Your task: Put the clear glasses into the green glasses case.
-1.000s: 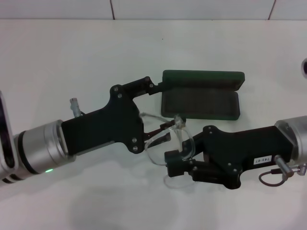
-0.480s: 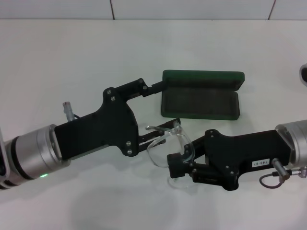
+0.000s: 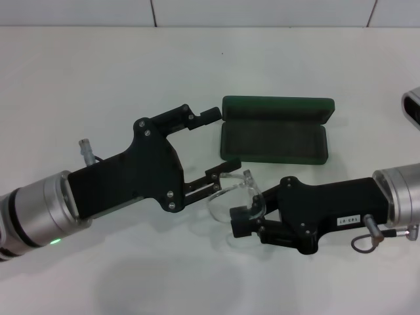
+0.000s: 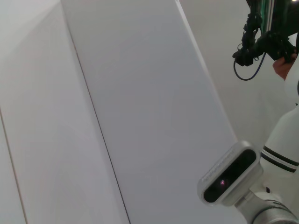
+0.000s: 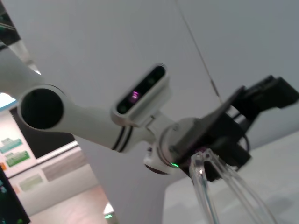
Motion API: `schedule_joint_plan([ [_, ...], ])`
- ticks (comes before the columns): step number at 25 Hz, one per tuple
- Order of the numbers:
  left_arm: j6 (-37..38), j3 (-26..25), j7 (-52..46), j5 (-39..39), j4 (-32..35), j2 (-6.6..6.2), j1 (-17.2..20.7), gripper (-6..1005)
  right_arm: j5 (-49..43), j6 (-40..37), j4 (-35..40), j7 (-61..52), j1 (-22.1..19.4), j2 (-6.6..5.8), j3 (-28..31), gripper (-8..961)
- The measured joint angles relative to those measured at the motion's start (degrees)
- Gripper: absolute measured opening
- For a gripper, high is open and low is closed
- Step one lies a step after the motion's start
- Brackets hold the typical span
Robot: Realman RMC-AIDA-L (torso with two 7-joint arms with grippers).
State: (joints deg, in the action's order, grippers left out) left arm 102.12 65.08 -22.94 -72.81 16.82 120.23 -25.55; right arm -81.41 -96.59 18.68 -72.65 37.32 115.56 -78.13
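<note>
The green glasses case point(image 3: 273, 142) lies open on the white table in the head view, its lid point(image 3: 275, 106) folded back on the far side and its dark lining empty. Just in front of the case, my right gripper point(image 3: 240, 222) is shut on one lens of the clear glasses point(image 3: 223, 195), holding them a little above the table. My left gripper point(image 3: 223, 138) stands open beside the case's left end, its lower finger point(image 3: 224, 168) close to the glasses' top edge. The right wrist view shows a clear arm of the glasses point(image 5: 204, 186) and the left gripper point(image 5: 243, 116) beyond it.
The white table point(image 3: 98, 72) runs back to a tiled wall. A white device point(image 3: 412, 108) sits at the right edge. The left wrist view shows wall panels, a camera on the robot's arm and, at the top right, a black part with a cable.
My left arm has barely moved, and its fingers are still close to the case and the glasses. The right gripper still holds the glasses in nearly the same spot.
</note>
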Motion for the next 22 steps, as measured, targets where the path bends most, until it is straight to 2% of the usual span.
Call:
schedule_joint_plan([
  [3,0.0,0.0,0.0,0.0,0.0,0.0,0.0,610,-1.1,0.8,1.6,-0.2,-0.1,-0.12,0.0,118],
  [7,0.0,-0.1,0.0,1.1,0.0,-0.02,0.6,610,-4.8,1.4,7.7,-2.8,-1.6,-0.19,0.4,118],
  [11,1.5,-0.2,0.9,8.5,-0.1,-0.05,3.1,610,-7.7,3.7,17.1,-4.9,-5.5,-0.33,0.7,118],
  [17,4.7,-0.2,0.7,21.9,-0.5,-0.16,7.8,610,-9.9,6.9,24.4,-6.1,-8.3,-0.37,0.8,118],
  [22,4.9,-0.3,-1.4,27.1,-3.7,-0.27,8.8,610,-14.1,11.6,33.0,-9.6,-10.0,-0.04,0.7,119],
])
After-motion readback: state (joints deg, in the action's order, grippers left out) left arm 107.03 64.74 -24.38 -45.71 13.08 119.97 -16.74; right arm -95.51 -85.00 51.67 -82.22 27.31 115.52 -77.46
